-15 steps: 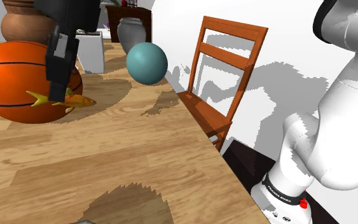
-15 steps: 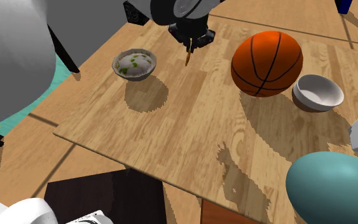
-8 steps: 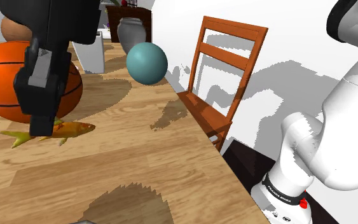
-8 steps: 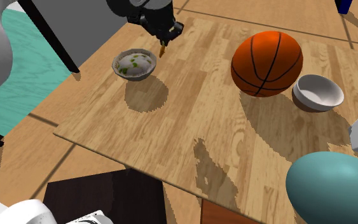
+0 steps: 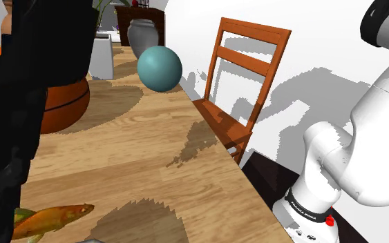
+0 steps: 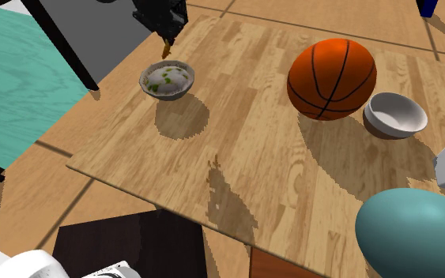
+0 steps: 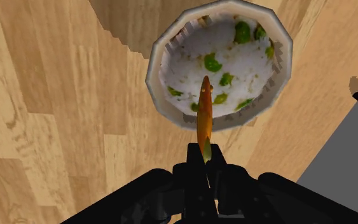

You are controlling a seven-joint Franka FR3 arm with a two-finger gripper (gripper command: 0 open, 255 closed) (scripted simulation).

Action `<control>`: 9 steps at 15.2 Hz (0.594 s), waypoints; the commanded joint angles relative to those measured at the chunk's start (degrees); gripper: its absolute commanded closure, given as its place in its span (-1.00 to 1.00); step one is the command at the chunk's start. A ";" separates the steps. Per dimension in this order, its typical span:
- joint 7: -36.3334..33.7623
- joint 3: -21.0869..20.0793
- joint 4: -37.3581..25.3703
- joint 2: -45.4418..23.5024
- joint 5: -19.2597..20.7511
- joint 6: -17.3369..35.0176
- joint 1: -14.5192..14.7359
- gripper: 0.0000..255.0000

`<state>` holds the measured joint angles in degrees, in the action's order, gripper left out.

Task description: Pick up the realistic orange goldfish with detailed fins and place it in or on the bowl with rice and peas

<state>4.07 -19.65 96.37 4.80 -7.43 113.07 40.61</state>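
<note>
Holding the orange goldfish [image 7: 203,118], jaws clamped on one end, fish over the rice-and-peas bowl [image 7: 154,73]

The goldfish [image 7: 203,111] is clasped between the jaws of the gripper [image 7: 204,167] and projects beyond them. Straight ahead of the jaws, past the fish's free end, the bowl with rice and peas [image 7: 157,76] stands on the table [image 7: 56,95]. Well apart from the jaws, toward the second exterior view's right, lie the basketball [image 6: 331,77] and, just beside it, a second bowl [image 6: 382,129], with a ball [image 6: 414,233] at that view's lower right.
</note>
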 commanded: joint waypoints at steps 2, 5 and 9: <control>-5.77 -2.97 -1.14 -1.12 2.25 0.46 2.19 1.00; -5.45 -2.94 1.74 -0.62 1.94 2.85 2.19 1.00; -5.09 -2.93 5.32 -0.16 1.59 5.99 2.22 1.00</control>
<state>-1.22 -22.63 100.84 4.58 -5.73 118.27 42.87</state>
